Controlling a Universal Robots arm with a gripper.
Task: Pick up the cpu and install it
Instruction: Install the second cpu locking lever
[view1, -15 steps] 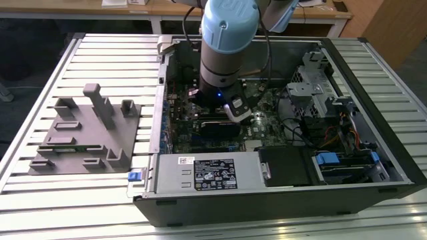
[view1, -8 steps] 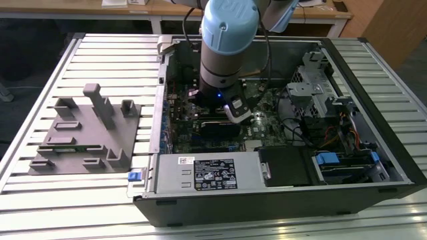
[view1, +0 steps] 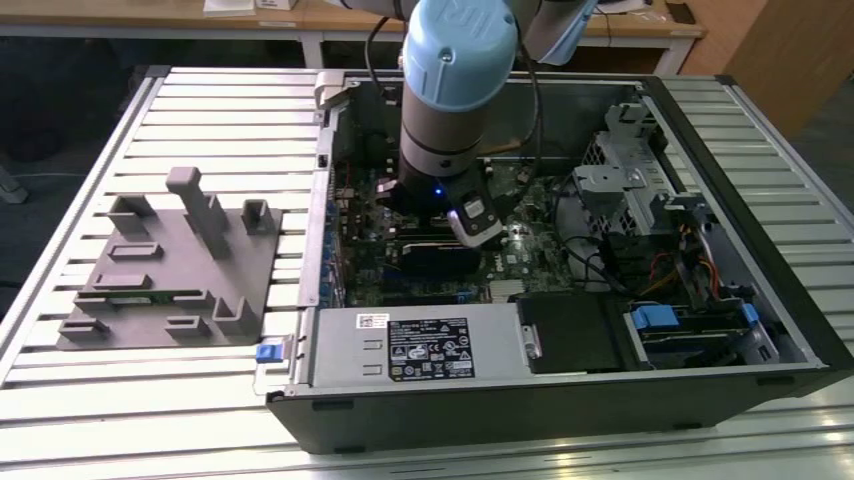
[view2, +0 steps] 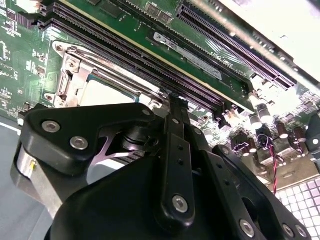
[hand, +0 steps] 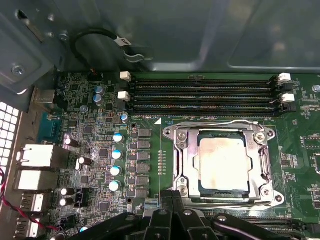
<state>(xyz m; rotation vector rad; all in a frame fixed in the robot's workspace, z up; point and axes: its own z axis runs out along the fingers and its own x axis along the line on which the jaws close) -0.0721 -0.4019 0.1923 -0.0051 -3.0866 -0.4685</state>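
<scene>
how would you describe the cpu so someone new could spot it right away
Look inside the open computer case, on the green motherboard. Beside the long black memory slots sits a silver socket frame; the cpu is the flat silvery-white square inside it.

The arm (view1: 447, 90) has a pale blue rounded joint cap above a grey cylindrical wrist section, with a small blue light glowing near its lower end. A thin black cable runs down beside it. A white-and-black camera housing (view1: 477, 222) is fixed at the wrist. In the second wrist view, the gripper (view2: 172, 107) is matte black, built of flat linkage bars joined by silver round-headed screws, with a brushed metal collar behind.
</scene>
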